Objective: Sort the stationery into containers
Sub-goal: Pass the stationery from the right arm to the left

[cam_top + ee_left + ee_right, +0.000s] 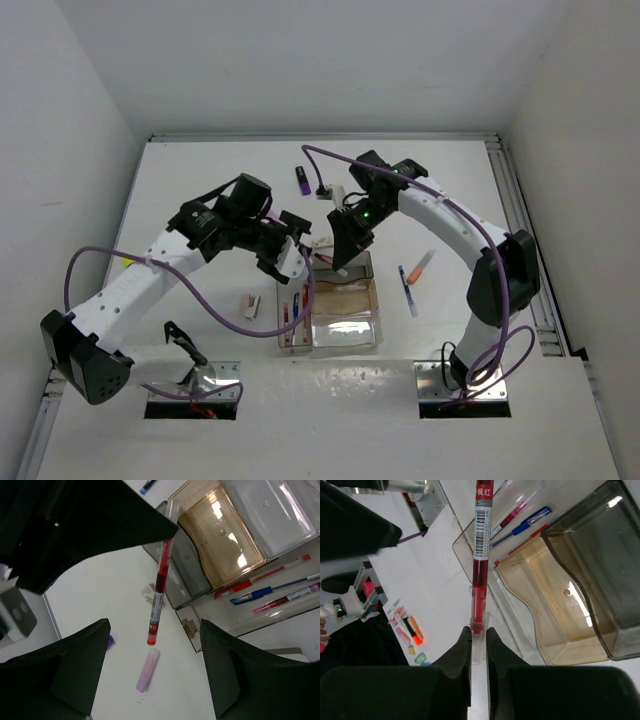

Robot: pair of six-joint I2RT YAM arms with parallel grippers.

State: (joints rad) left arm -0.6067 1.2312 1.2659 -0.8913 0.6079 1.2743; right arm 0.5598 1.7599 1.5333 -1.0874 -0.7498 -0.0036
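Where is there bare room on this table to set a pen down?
Free table: the far-left corner, left of the purple highlighter; the far-right corner, between the right arm and the rail. Crowded: the centre, where the left gripper and right gripper meet by the containers, plus eraser, blue pen, orange highlighter.

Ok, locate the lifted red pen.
The red pen is clamped by one end in the right gripper, centre of the right wrist view, beside the amber tray.
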